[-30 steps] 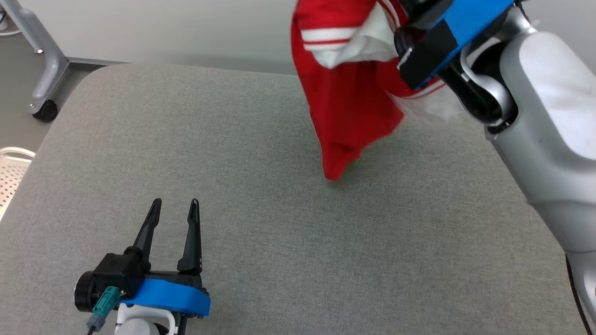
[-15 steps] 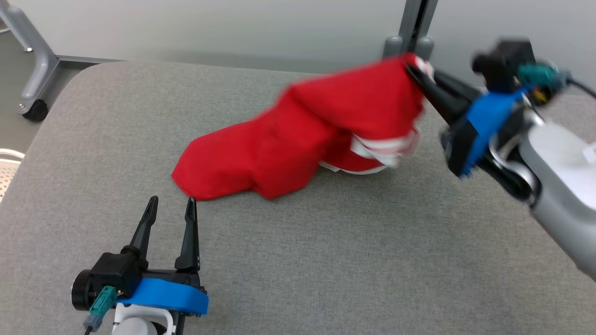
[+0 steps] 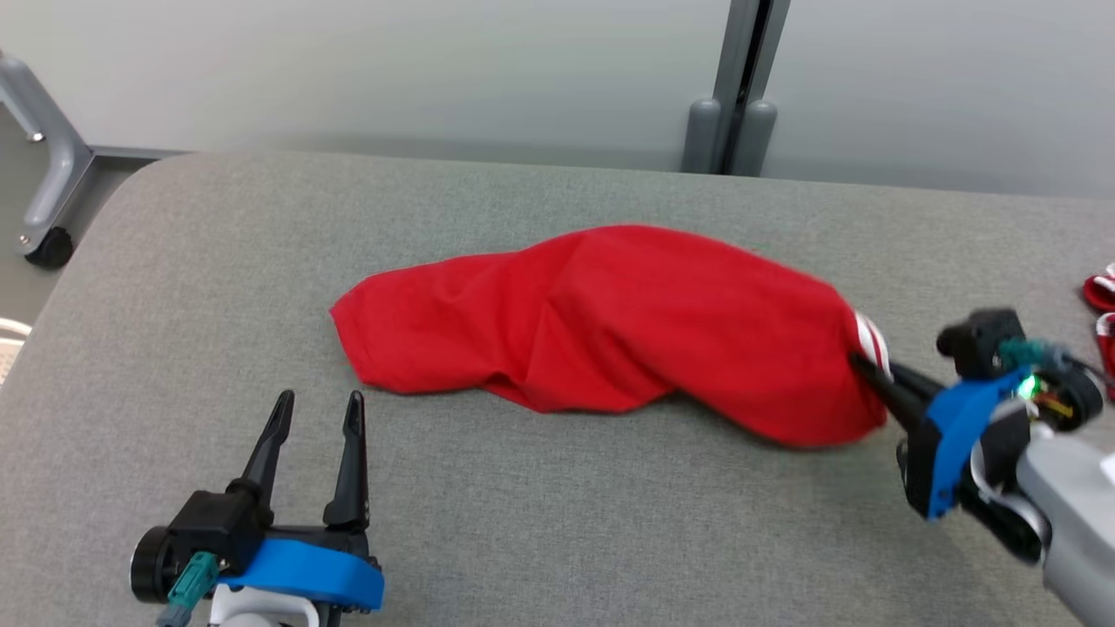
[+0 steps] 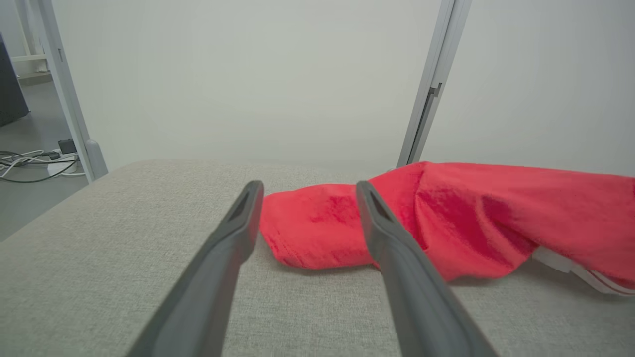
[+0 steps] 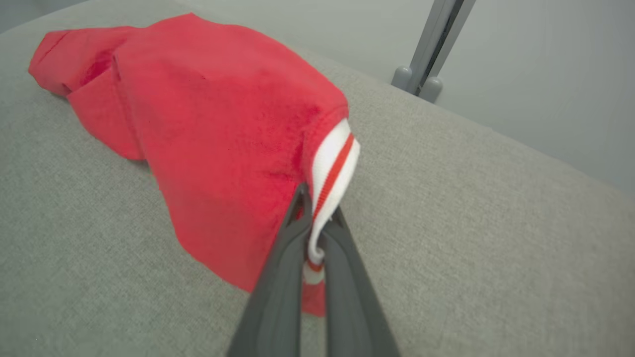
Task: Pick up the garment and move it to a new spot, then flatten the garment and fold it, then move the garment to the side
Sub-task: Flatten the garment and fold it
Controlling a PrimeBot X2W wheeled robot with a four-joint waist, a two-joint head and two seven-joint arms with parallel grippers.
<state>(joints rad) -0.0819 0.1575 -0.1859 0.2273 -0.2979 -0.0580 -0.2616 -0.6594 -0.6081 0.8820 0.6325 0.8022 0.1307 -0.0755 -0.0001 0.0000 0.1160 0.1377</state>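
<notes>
The garment (image 3: pixel 610 326) is red with a white-and-red striped cuff. It lies stretched in a long bunch across the grey table (image 3: pixel 557 522), bulging up in the middle. My right gripper (image 3: pixel 858 359) is shut on the striped cuff (image 5: pixel 330 168) at the garment's right end, close to the table surface. At the lower left my left gripper (image 3: pixel 315 402) stands open and empty, fingers pointing at the garment's left end (image 4: pixel 307 233), a short way off it.
More red-and-white cloth (image 3: pixel 1102 300) lies at the table's right edge. A grey post (image 3: pixel 736 87) rises behind the table's far edge, and a wheeled frame leg (image 3: pixel 43 192) stands off the far left corner.
My right gripper swung the garment down from hanging high at the far right and drew it rightward, laying it out along the table. The head camera shifted. The left gripper stayed put.
</notes>
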